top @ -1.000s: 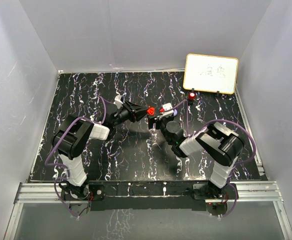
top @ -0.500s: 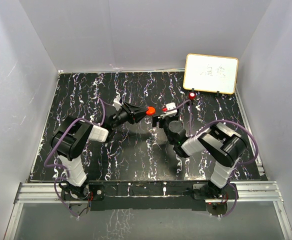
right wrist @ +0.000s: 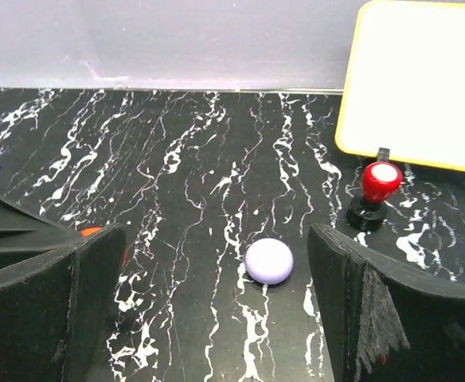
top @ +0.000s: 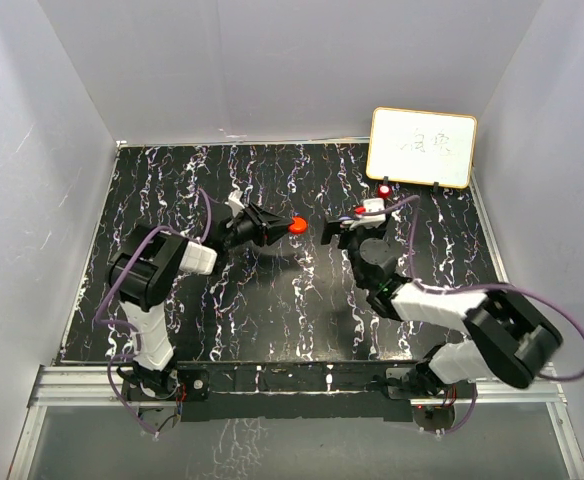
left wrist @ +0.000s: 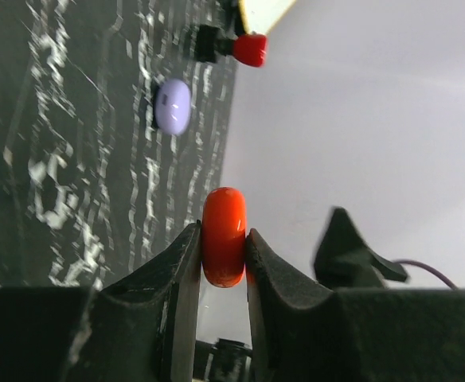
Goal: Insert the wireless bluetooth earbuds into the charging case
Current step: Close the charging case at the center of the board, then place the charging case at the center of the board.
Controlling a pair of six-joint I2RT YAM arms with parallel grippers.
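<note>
Case (left wrist: 223, 213) — red, pinched edge-on in left gripper (left wrist: 222, 232), long axis along fingers (left wrist: 178, 270); right gripper (right wrist: 216, 247) spread.

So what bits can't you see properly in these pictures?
Earbuds: none shows in any view, too tiny or hidden.
Red case: left wrist view, edge-on between the left gripper's fingers, inside hidden.
Purple case: top view, probably behind the right arm.
Whiteboard writing: top view, too small to read.

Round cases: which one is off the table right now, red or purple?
The red case, pinched on edge in the left tool. The pale purple case lies flat on the table, ahead of the open right tool.
</note>
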